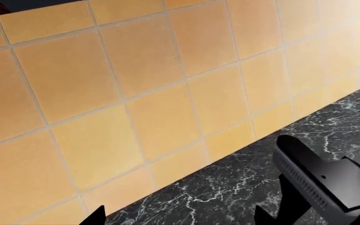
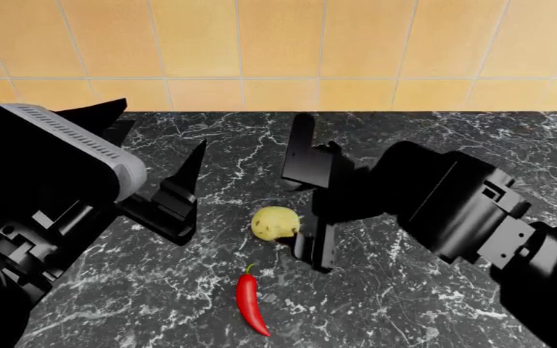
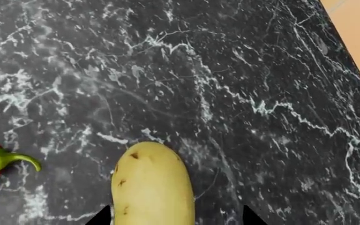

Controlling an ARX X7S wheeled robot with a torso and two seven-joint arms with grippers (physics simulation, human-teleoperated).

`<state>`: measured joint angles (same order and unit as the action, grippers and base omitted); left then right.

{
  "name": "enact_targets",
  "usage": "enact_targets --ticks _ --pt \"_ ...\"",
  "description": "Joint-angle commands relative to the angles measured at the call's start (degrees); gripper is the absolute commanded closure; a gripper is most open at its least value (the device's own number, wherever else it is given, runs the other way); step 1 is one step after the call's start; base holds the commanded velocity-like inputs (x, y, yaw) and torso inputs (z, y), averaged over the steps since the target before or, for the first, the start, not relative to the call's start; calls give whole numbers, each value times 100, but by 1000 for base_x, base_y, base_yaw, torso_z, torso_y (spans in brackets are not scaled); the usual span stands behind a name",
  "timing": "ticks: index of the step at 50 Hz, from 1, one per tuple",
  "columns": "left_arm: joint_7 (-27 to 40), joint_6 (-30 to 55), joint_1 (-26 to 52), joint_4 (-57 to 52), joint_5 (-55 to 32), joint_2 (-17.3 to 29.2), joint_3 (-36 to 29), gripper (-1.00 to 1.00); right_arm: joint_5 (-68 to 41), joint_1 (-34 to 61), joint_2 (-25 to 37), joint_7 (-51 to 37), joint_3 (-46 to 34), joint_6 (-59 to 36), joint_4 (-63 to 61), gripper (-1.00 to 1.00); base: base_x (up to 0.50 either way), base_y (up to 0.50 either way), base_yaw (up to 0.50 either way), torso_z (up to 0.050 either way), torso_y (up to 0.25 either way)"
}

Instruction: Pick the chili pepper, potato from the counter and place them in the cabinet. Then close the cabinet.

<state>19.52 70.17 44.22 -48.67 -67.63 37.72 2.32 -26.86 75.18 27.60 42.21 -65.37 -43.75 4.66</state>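
Potato (image 2: 275, 222) and chili pepper (image 2: 250, 302) lie on the counter (image 2: 434, 145); nothing stowed. Both grippers' jaws spread, empty.

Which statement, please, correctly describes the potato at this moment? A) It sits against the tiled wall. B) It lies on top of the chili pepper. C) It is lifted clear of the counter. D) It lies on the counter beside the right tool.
D: the potato lies on the counter, right beside the open right tool, apart from the chili pepper.
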Motion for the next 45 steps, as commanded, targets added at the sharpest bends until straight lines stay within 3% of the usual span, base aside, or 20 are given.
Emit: enact_targets --ticks 1,18,19,39,45 --pt "-4 -67 -33 16 35 30 -46 -100 110 -116 -95 50 -173 119 276 -100 0 0 0 39 0" --pt "15 -144 -33 47 29 31 -119 -100 202 -310 -332 88 -283 431 763 -100 1 1 2 38 0" --pt "22 -140 -30 46 17 34 -121 -100 202 -318 -328 84 -283 434 776 100 0 0 4 36 0" --pt "-47 -125 -193 -116 94 192 -381 -100 -238 -15 931 -604 435 -583 -1078 100 1 0 1 9 0" --pt "-119 48 -138 -202 -352 259 -483 -100 -352 33 1060 -805 662 -816 -1100 100 0 0 0 0 0"
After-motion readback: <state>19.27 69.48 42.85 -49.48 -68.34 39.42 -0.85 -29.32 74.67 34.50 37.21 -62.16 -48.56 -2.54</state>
